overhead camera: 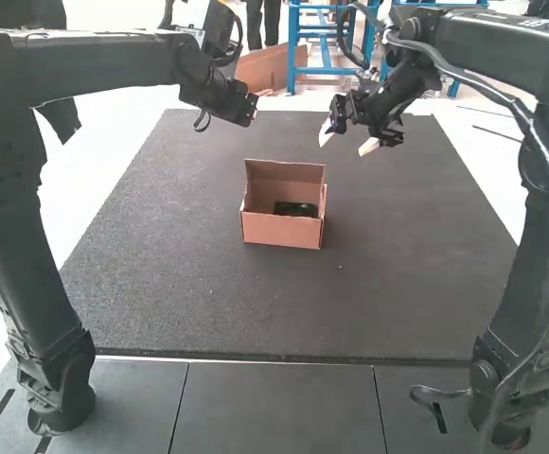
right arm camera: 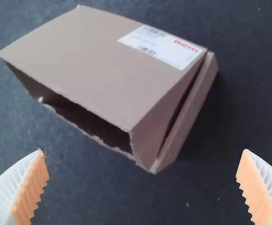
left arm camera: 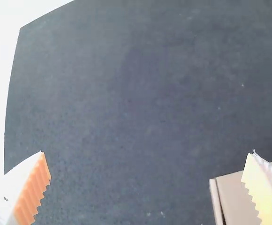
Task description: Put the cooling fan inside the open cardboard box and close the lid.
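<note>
A small brown cardboard box (overhead camera: pixel 284 218) stands in the middle of the black mat (overhead camera: pixel 161 236), its lid raised at the back. A dark object, the cooling fan (overhead camera: pixel 295 208), lies inside it. My right gripper (overhead camera: pixel 350 138) hangs open above and behind the box, to its right, with nothing between its white ribbed fingers (right arm camera: pixel 26 192); its wrist view looks down on the box's lid (right arm camera: pixel 112 75). My left gripper (left arm camera: pixel 140 187) is open over bare mat behind and left of the box; a corner of the box (left arm camera: pixel 230 199) shows by one finger (left arm camera: pixel 260 187).
The black mat covers most of the table, with pale floor beyond its left and far edges. Another piece of cardboard (overhead camera: pixel 270 66) and a blue frame (overhead camera: pixel 336 43) stand beyond the mat's far edge.
</note>
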